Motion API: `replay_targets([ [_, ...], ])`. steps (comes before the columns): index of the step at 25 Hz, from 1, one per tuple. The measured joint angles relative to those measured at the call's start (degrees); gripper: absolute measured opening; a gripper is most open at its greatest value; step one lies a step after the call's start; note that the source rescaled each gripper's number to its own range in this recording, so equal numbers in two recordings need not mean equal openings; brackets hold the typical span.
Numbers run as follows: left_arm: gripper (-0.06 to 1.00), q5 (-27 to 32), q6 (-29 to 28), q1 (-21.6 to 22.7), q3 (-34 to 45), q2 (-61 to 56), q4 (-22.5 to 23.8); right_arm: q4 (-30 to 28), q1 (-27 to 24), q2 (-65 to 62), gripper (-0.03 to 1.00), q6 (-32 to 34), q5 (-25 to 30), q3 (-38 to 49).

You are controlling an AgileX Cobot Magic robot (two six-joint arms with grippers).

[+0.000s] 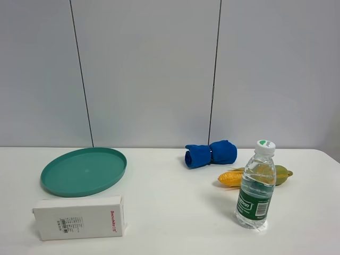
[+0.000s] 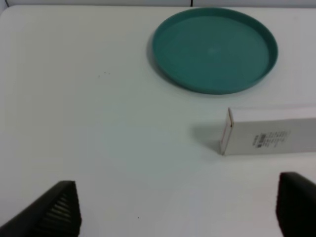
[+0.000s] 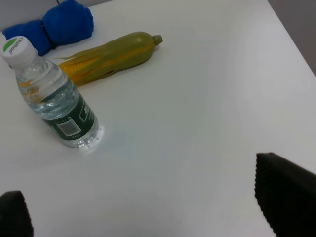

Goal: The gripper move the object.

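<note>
The white cardboard box with red lettering and a barcode label stands on its long narrow side at the front left of the table. It also shows in the left wrist view, beyond the left gripper's far finger. My left gripper is open and empty above bare table, with the box apart from it. My right gripper is open and empty above bare table, apart from the water bottle. Neither gripper shows in the exterior high view.
A teal plate lies behind the box, also in the left wrist view. A water bottle stands at front right. A corn cob lies behind it. A blue rolled cloth lies further back.
</note>
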Motion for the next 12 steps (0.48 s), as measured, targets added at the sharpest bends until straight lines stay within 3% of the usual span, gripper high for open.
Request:
replay_targets([
  [12, 1.0, 0.0, 0.0, 0.0, 0.0, 0.0, 0.0, 0.0, 0.0, 0.0, 0.88, 0.0, 0.0, 0.0],
])
